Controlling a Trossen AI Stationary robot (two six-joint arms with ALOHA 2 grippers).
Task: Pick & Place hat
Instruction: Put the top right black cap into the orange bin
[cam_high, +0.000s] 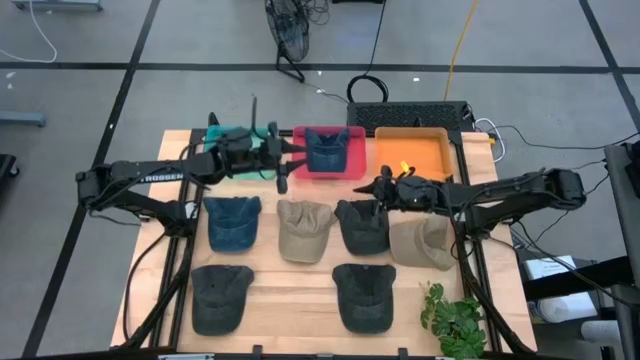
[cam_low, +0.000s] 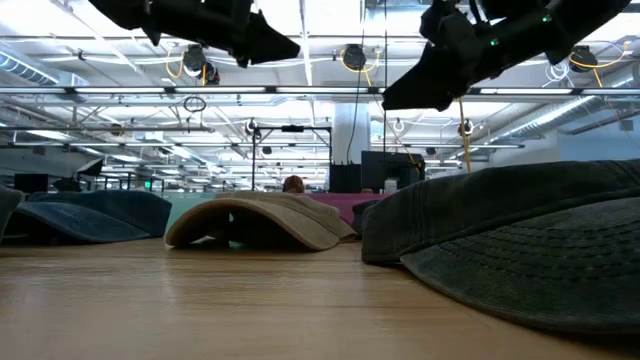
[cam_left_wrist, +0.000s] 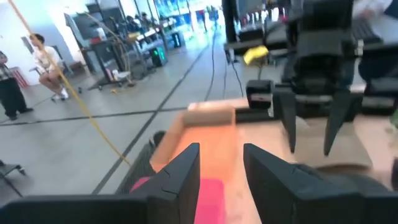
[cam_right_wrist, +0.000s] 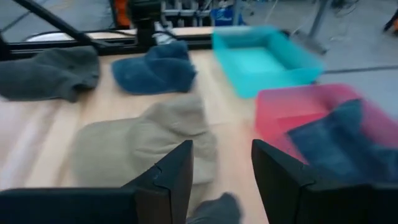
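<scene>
Hovering over the back of the wooden table (cam_high: 300, 300), the left gripper (cam_high: 283, 166) sits at the near left corner of the pink bin (cam_high: 352, 150), fingers (cam_left_wrist: 180, 180) apart with nothing between them. Blue hat (cam_high: 324, 150) lies inside that pink bin; the right wrist view shows it slumped against the bin wall (cam_right_wrist: 336, 146). Teal bin (cam_high: 228, 133) stands left of the pink one, mostly under the left arm; orange bin (cam_high: 412, 152) stands to the right, holding nothing. Right gripper (cam_high: 374, 187) hangs above the middle row, over the gap between the dark grey hat (cam_high: 362, 225) and the orange bin, fingers (cam_right_wrist: 171, 171) spread, holding nothing. Middle row on the table, left to right: denim-blue hat (cam_high: 233, 220), tan hat (cam_high: 303, 229), the dark grey hat, a second tan hat (cam_high: 422, 242) partly beneath the right arm. Front row: two dark grey hats (cam_high: 221, 297) and (cam_high: 363, 296), well apart. Green plant (cam_high: 455, 320) at the front right corner. From table height both grippers are clear of the surface, up against the ceiling lights; tan hat (cam_low: 262, 222) is centred, with a dark hat brim (cam_low: 520, 240) close to the lens.
</scene>
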